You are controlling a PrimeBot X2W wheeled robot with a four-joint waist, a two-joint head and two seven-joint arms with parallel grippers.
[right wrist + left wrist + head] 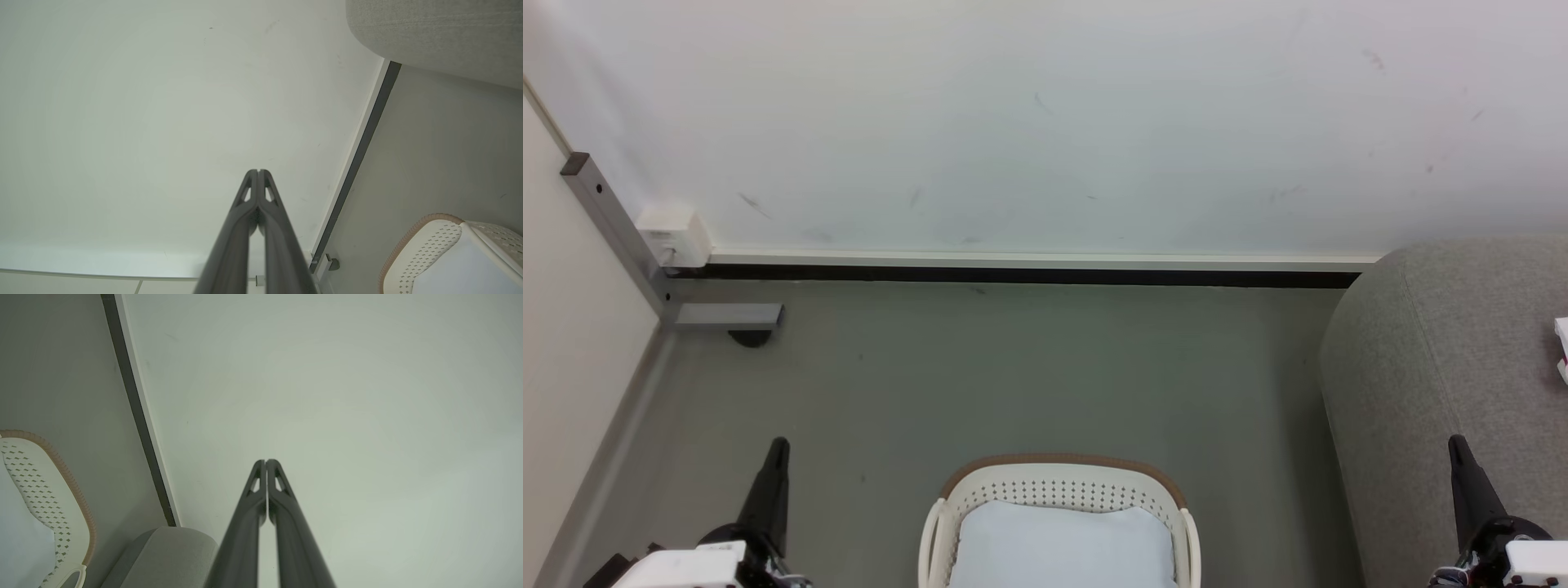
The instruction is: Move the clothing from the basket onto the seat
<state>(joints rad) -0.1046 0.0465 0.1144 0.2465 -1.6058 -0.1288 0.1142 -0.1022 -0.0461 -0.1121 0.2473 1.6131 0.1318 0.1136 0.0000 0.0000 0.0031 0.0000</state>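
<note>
1. Left gripper (778, 445) and right gripper (1456, 443): jaws pressed together on both, nothing held. Both point toward the wall (1045, 122). The left one is over bare floor (1013, 367), and the right one is in front of the seat (1445, 343).
2. The basket (1062, 462) stands on the floor between the grippers, well apart from each. Pale clothing lies inside it.
3. Not the clothing: a small white-and-red object lies on the seat at the right edge of the head view. It is probably not a garment, but too little shows to be sure.
4. Risk: the clothing gets passed over as if it were a cushion. It is soft, pale and uppermost.
5. Risk: the near part of the basket is cut off by the frame, so a garment there could be missed.
6. Risk: closed fingers going in would shove fabric rather than take it. The jaws need to part first.
7. Risk: the basket looks light on a smooth floor. A finger catching the rim or the holes could slide or tip it.
8. Risk: the right arm, swinging inward, may brush the seat's rounded side.
</note>
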